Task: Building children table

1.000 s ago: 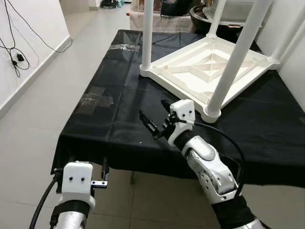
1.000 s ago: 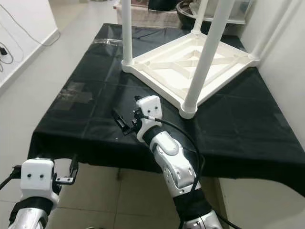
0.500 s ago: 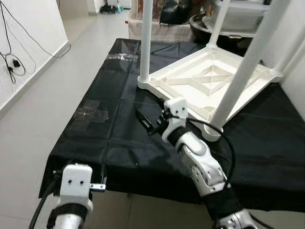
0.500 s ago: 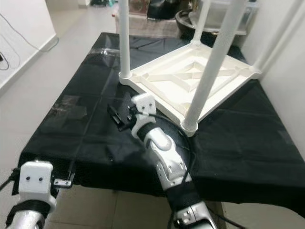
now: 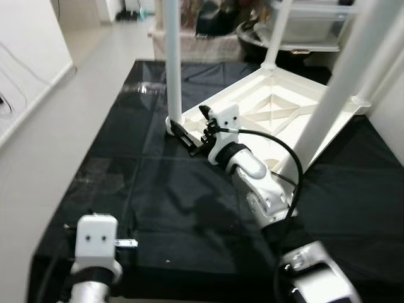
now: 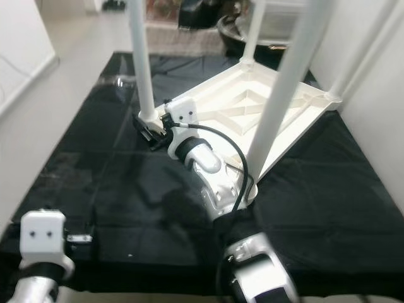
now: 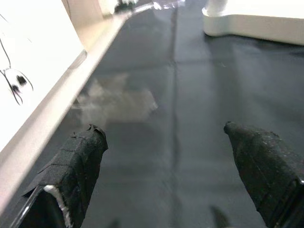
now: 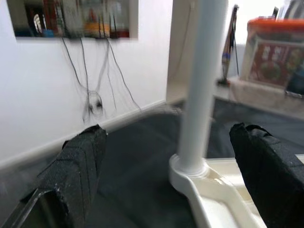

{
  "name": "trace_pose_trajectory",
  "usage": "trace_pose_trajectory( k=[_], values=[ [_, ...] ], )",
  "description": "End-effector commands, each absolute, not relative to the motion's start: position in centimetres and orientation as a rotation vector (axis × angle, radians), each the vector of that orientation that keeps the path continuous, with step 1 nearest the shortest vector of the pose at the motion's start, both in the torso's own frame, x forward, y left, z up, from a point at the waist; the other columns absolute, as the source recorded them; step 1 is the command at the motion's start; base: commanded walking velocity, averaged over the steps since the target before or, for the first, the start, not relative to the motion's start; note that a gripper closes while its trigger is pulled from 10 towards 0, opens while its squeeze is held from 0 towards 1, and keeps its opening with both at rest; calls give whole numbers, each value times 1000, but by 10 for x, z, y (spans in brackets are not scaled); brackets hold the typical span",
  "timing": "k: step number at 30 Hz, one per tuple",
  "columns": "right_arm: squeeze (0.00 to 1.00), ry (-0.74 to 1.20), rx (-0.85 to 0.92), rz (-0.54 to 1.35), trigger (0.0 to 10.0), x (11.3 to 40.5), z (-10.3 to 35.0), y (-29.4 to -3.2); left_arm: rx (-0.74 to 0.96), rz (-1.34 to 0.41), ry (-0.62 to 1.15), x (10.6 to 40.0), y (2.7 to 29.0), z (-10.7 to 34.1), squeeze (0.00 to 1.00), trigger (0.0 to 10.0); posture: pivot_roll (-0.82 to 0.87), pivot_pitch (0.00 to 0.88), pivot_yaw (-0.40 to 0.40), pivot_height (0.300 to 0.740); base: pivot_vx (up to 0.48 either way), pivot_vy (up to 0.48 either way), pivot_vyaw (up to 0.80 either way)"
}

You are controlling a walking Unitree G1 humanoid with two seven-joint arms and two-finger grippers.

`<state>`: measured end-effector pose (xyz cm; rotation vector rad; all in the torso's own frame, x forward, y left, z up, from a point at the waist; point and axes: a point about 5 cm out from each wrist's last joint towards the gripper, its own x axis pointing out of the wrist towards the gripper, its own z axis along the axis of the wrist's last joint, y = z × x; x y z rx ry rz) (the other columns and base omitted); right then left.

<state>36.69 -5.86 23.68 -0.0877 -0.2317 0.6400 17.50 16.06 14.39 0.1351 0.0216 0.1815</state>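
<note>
A white children's table point(image 5: 278, 107) lies upside down on a black cloth point(image 5: 126, 170), its round legs standing upright. My right gripper point(image 5: 187, 134) reaches forward to the foot of the near-left leg point(image 5: 171, 63). It is open, and in the right wrist view that leg point(image 8: 202, 80) rises between and beyond the two black fingers point(image 8: 80, 161). Another leg point(image 5: 334, 88) stands closer, at the right. My left gripper point(image 7: 166, 137) hovers low over the cloth's front left part, open and empty.
A pale tape patch point(image 7: 118, 99) marks the cloth ahead of the left gripper. Tiled floor and a white wall point(image 5: 31, 69) run along the left. A wall point(image 6: 379, 82) stands close on the right. Boxes and a dark bowl point(image 5: 252, 31) crowd the far end.
The camera has come closer to the table. My right gripper has travelled forward across the cloth to the foot of the near-left leg. The left gripper now hangs over the cloth instead of the floor.
</note>
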Motion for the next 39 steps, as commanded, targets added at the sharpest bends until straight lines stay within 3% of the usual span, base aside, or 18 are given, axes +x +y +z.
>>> trace_pose_trajectory(
  k=[1,5,9,12,20,34,39],
  values=[
    [0,-101,-177,669,10000,376,225,-53,139,171,47,173,159,141,0,10000,20,151,-59,734,0,0,0],
    [0,2,-325,664,10000,391,226,-47,128,147,66,170,154,139,0,10000,14,168,-60,734,0,0,0],
    [0,22,-324,592,10000,404,246,-37,107,133,74,165,148,140,0,10000,9,215,-80,734,0,0,0],
    [0,34,-314,593,10000,406,250,-32,101,132,75,164,146,141,0,10000,9,215,-80,734,0,0,0],
    [0,152,-513,609,10000,405,241,-14,74,128,82,150,136,148,0,10000,-1,295,-113,734,0,0,0],
    [0,199,-599,536,10000,409,240,-20,35,129,101,137,125,155,0,10000,-29,363,-156,734,0,0,0],
    [0,254,-598,596,10000,406,235,-17,33,132,113,136,123,155,0,10000,-38,371,-160,734,0,0,0]
  ],
)
